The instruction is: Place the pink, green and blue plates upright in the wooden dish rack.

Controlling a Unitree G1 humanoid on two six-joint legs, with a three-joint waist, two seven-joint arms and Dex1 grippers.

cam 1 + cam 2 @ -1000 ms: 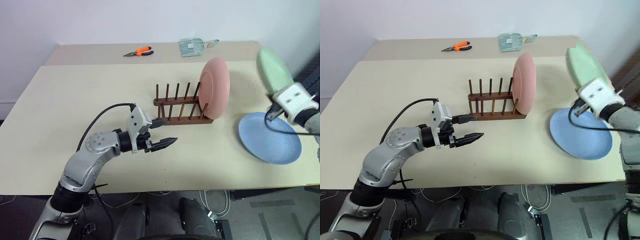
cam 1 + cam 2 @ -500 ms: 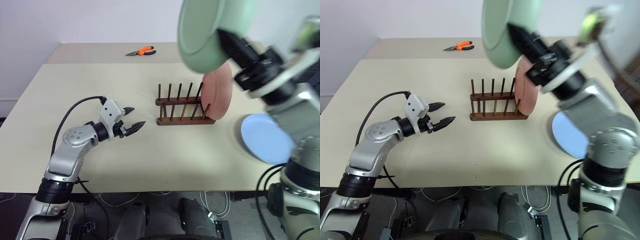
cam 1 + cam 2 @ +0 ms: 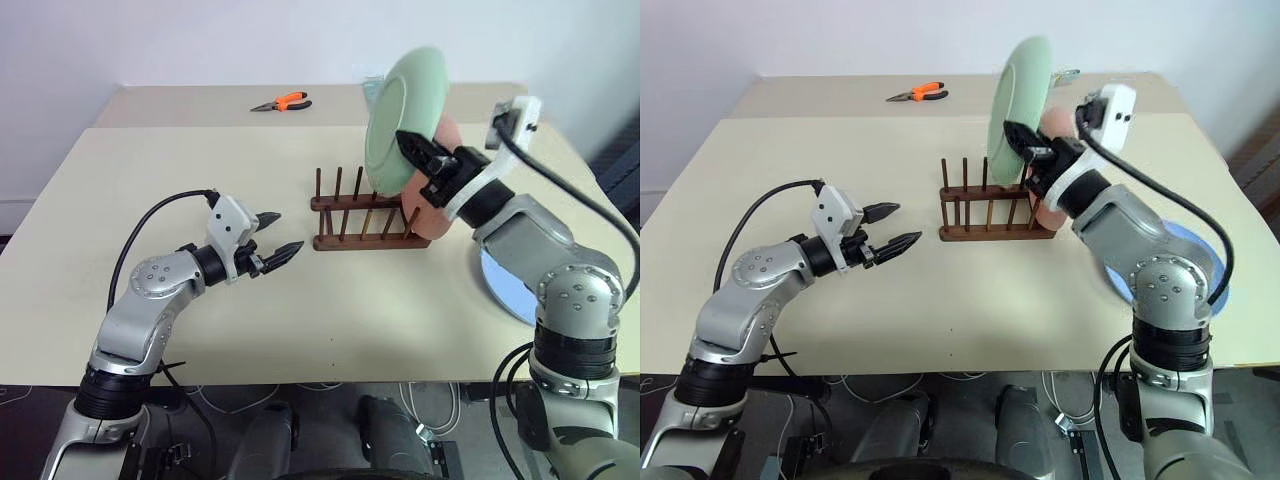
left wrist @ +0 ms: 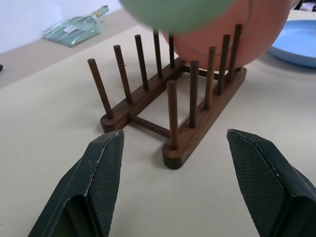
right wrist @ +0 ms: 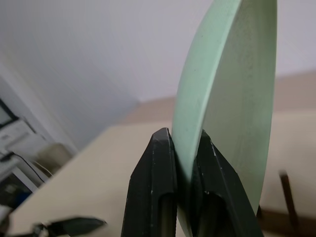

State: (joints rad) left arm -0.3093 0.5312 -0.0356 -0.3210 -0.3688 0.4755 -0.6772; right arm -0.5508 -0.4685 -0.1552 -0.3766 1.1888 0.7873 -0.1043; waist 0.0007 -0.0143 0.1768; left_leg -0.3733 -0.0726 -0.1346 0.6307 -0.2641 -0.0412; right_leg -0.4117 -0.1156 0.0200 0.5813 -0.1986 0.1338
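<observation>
Beige table (image 3: 150, 170). Orange-handled pliers (image 3: 279, 102) near far edge. Pale green dustpan (image 4: 76, 25) also at far side, well apart from pliers.

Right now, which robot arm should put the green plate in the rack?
The right. Its fingers already pinch the green plate upright above the wooden dish rack; the left gripper is open and holds nothing.
</observation>
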